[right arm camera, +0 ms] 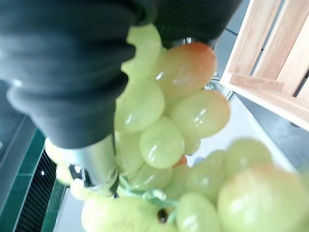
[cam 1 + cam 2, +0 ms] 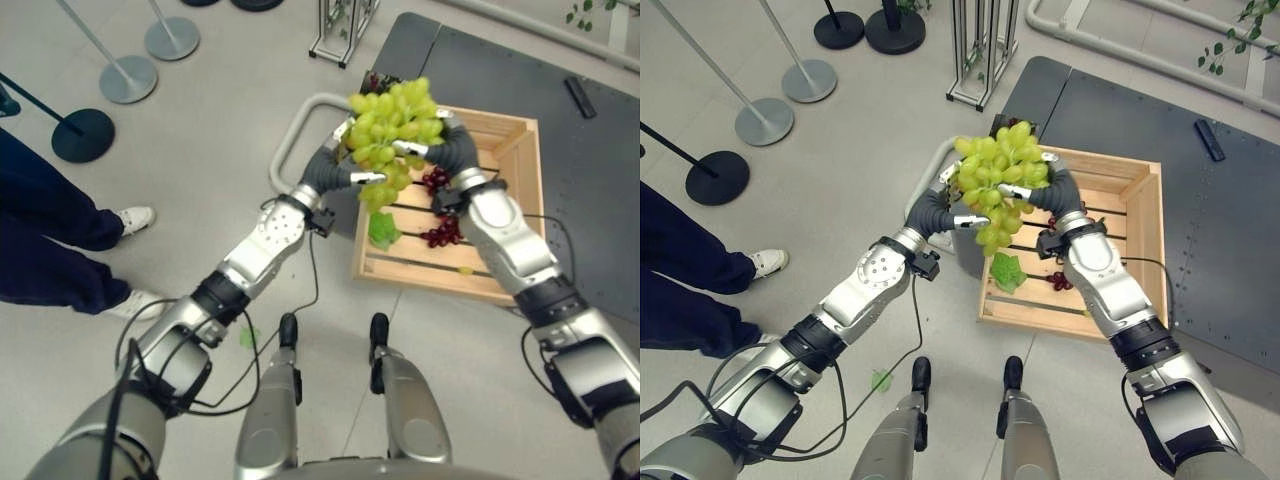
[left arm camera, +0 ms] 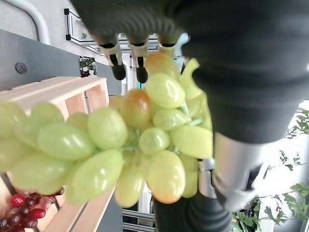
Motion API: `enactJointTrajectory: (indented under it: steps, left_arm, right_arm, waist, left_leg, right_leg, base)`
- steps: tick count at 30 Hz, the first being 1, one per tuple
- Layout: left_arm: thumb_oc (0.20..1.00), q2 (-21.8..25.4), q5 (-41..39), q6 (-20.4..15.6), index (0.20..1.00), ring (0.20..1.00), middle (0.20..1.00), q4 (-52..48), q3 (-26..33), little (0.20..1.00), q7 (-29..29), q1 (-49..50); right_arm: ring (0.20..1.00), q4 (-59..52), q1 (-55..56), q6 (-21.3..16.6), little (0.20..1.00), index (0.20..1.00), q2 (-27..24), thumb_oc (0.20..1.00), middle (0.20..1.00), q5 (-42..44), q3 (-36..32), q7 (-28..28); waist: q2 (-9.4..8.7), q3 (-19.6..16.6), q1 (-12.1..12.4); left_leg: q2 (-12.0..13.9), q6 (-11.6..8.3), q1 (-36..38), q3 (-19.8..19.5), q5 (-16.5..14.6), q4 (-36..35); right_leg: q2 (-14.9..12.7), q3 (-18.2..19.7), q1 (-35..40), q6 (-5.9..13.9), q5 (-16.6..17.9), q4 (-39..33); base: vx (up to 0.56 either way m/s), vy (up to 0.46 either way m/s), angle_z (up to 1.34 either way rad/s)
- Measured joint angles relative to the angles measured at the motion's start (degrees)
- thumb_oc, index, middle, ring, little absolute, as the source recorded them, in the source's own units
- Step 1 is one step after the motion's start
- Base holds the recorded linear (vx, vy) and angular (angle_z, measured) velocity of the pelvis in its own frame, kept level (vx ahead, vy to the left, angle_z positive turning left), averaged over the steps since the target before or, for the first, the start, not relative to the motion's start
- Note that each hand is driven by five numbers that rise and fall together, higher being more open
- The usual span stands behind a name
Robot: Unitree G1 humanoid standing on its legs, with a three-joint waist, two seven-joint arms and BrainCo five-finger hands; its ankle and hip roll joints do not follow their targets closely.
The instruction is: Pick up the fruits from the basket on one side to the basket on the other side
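Two hands are at the green grape bunch (image 2: 392, 135) above the wooden crate (image 2: 512, 195): right hand (image 2: 440, 140) fingers curled round it, left hand still open, bunch hanging lengthwise between.

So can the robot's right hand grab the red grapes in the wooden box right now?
Probably not yet. The right hand is clasped around the green grapes, lifted above the wooden crate. The red grapes lie uncovered below, but it's busy.

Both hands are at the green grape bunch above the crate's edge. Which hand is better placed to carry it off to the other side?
Left, probably. The left hand is open by the green grapes on the side away from the wooden crate; the right hand reaches across over the crate.
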Motion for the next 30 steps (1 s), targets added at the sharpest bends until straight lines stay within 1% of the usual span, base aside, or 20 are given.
enactJointTrajectory:
  steps: [1, 3, 5, 9, 13, 16, 22, 25, 26, 27, 28, 29, 30]
  left_arm:
    - [1.0, 0.01, 0.0, 0.12, 1.0, 1.0, 1.0, 0.0, 0.01, 1.0, 0.0, 0.01]
    - [1.0, -1.61, -0.56, 0.16, 1.0, 1.0, 1.0, 1.54, 0.38, 1.0, 0.3, 0.54]
    - [1.0, -3.41, -2.67, 0.29, 1.0, 1.0, 1.0, 4.33, 0.38, 1.0, 1.06, 0.75]
    - [1.0, -4.92, -5.2, 0.29, 1.0, 1.0, 1.0, 6.94, 0.45, 1.0, 2.27, 0.74]
    - [1.0, -4.95, -8.28, 0.29, 1.0, 1.0, 1.0, 7.03, 0.44, 1.0, 2.53, 0.74]
    - [1.0, -4.9, -12.04, 0.34, 1.0, 1.0, 1.0, 7.56, 0.4, 1.0, 2.32, 0.74]
    - [1.0, -5.19, -13.3, 0.28, 1.0, 1.0, 1.0, 7.63, 0.45, 1.0, 2.7, 0.74]
    - [1.0, -6.08, -13.46, -0.21, 1.0, 1.0, 1.0, 8.53, 0.48, 1.0, 3.48, 0.74]
    - [0.934, -6.14, -13.46, -0.32, 0.934, 0.934, 0.934, 8.62, 0.47, 0.934, 3.62, 0.74]
    - [0.79, -6.16, -13.46, -0.44, 0.79, 0.79, 0.79, 8.62, 0.44, 0.79, 3.63, 0.74]
    - [0.608, -6.25, -13.43, -0.78, 0.608, 0.608, 0.608, 8.61, 0.42, 0.608, 3.59, 0.74]
    - [0.821, -6.39, -13.4, -0.92, 0.821, 0.821, 0.821, 8.61, 0.4, 0.821, 3.52, 0.74]
    - [1.0, -6.49, -13.39, -0.91, 1.0, 1.0, 1.0, 8.63, 0.39, 1.0, 3.62, 0.74]
  right_arm:
    - [0.2, 0.0, 0.0, 0.17, 0.2, 0.2, 0.22, 0.2, 0.2, -0.02, 0.15, -0.01]
    - [0.2, 0.36, 0.04, 0.36, 0.2, 0.2, 1.81, 0.2, 0.2, -0.02, 0.42, -0.07]
    - [0.2, 0.73, 0.06, 0.56, 0.2, 0.2, 3.14, 0.2, 0.2, -0.03, 1.58, -0.07]
    - [0.2, 2.54, -0.31, 0.63, 0.2, 0.2, 5.56, 0.2, 0.2, -0.01, 2.91, -0.94]
    - [0.2, 3.07, -1.5, 1.04, 0.2, 0.2, 5.88, 0.2, 0.2, 0.0, 3.87, -1.58]
    - [0.2, 4.61, -2.8, 1.19, 0.2, 0.2, 6.03, 0.2, 0.2, 0.01, 5.19, -1.69]
    - [0.2, 4.59, -3.11, 1.36, 0.2, 0.2, 6.68, 0.2, 0.2, 0.01, 5.25, -1.74]
    - [0.2, 4.62, -3.09, 1.46, 0.2, 0.2, 7.08, 0.2, 0.2, 0.01, 5.69, -2.42]
    - [0.2, 4.62, -3.09, 1.46, 0.2, 0.2, 7.09, 0.2, 0.2, 0.01, 5.7, -2.47]
    - [0.2, 4.64, -3.09, 1.48, 0.2, 0.2, 7.11, 0.2, 0.2, 0.01, 5.76, -2.56]
    - [0.2, 4.79, -3.1, 1.49, 0.2, 0.2, 7.16, 0.2, 0.2, 0.01, 5.68, -2.97]
    - [0.2, 4.84, -3.1, 1.51, 0.2, 0.2, 7.15, 0.2, 0.2, 0.01, 5.65, -3.42]
    - [0.2, 4.88, -3.1, 1.51, 0.2, 0.2, 7.15, 0.2, 0.2, 0.01, 5.69, -3.48]
  waist:
    - [0.0, -0.19, -0.06]
    - [0.01, -1.32, -0.14]
    - [0.02, -3.92, -0.13]
    - [0.01, -6.07, -0.05]
    - [0.02, -6.08, 0.0]
    - [0.04, -6.11, 0.0]
    - [0.04, -6.19, -0.05]
    - [0.12, -6.73, -0.1]
    - [0.15, -6.91, -0.1]
    - [0.15, -7.1, -0.08]
    - [0.15, -7.5, -0.04]
    - [0.12, -7.86, -0.02]
    - [0.14, -8.12, -0.01]
  left_leg:
    - [-0.05, 0.09, 0.01, 0.0, 0.03, 0.0]
    - [-0.2, 0.18, -0.1, 0.04, -0.2, -0.01]
    - [-0.33, 0.34, -1.21, 0.07, -0.42, 0.11]
    - [-0.43, 0.18, -1.51, 0.16, -0.57, 0.48]
    - [-0.56, 0.25, -1.48, 0.22, -0.63, 0.69]
    - [-0.56, 0.26, -0.83, 0.23, -0.7, 0.85]
    - [-0.48, 0.31, -0.93, 0.3, -1.3, 1.8]
    - [-0.46, 0.25, -0.96, 0.33, -1.28, 1.82]
    - [-0.46, 0.25, -0.99, 0.34, -1.29, 1.82]
    - [-0.46, 0.25, -0.99, 0.35, -1.29, 1.81]
    - [-0.47, 0.26, -1.0, 0.38, -1.29, 1.82]
    - [-0.48, 0.26, -1.0, 0.39, -1.29, 1.82]
    - [-0.48, 0.26, -1.01, 0.39, -1.29, 1.82]
  right_leg:
    - [-0.05, 0.0, 0.0, 0.06, 0.04, 0.03]
    - [-0.23, 0.02, -0.1, 0.2, 0.1, 0.01]
    - [-0.34, 0.02, -1.11, 0.28, 0.03, -0.01]
    - [-0.36, -0.03, -1.25, 0.35, 0.01, -0.05]
    - [-0.36, -0.07, -1.1, 0.37, 0.02, -0.04]
    - [-0.39, -0.07, -0.39, 0.4, 0.03, -0.03]
    - [-0.52, 0.04, -0.25, 0.42, -0.01, 0.11]
    - [-0.52, 0.06, -0.28, 0.42, -0.01, 0.1]
    - [-0.51, 0.06, -0.28, 0.42, -0.01, 0.06]
    - [-0.52, 0.06, -0.28, 0.42, -0.01, 0.04]
    - [-0.53, 0.06, -0.28, 0.42, -0.01, 0.02]
    - [-0.54, 0.06, -0.28, 0.42, -0.01, 0.02]
    - [-0.54, 0.06, -0.28, 0.42, -0.01, 0.0]
  base:
    - [0.06, 0.007, 0.02]
    - [0.02, 0.001, 0.0]
    - [0.0, 0.0, 0.0]
    - [0.01, 0.001, 0.0]
    - [0.0, 0.0, 0.0]
    - [0.0, 0.0, 0.0]
    - [0.0, 0.0, 0.0]
    - [0.0, 0.0, 0.0]
    - [0.0, 0.0, 0.0]
    - [0.0, 0.0, 0.0]
    - [0.0, 0.0, 0.0]
    - [0.0, 0.0, 0.0]
    - [0.0, 0.0, 0.0]
